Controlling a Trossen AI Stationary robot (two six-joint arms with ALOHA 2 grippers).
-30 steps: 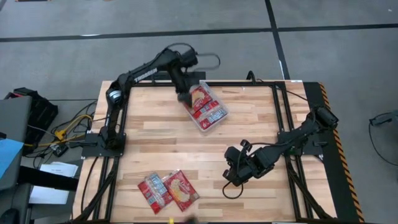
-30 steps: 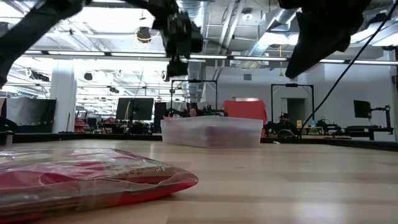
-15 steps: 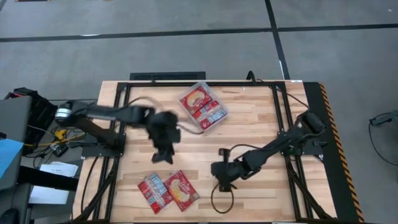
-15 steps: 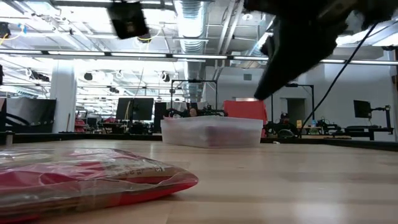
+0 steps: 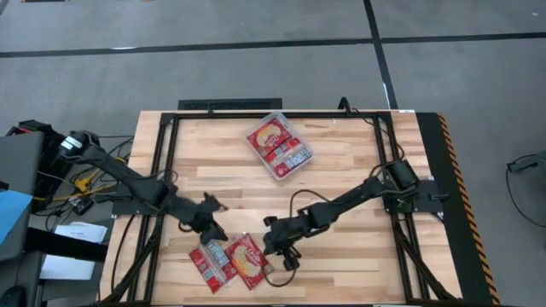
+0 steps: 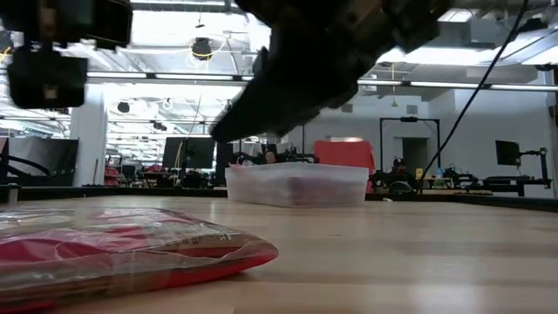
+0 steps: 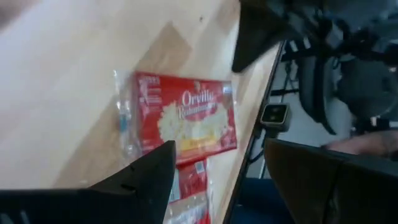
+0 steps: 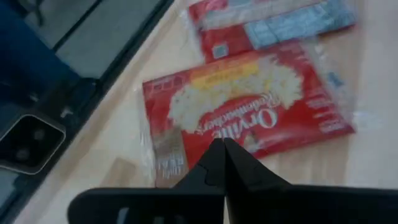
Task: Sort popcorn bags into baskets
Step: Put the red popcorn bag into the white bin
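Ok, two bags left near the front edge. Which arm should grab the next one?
Probably right: its end effector is lower, just above the two popcorn bags. The right end effector is still shut and would first need to reopen.

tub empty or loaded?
Loaded: the clear tub at the table's far side already holds red popcorn bags, seen in the high view.

popcorn bag (image 6: 113, 253) cropped (low view), tub (image 6: 296, 185) contents blurred

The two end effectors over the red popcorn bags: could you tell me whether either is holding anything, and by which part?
Nothing is held. The left end effector is open and the right end effector shut empty, both above the flat red popcorn bags.
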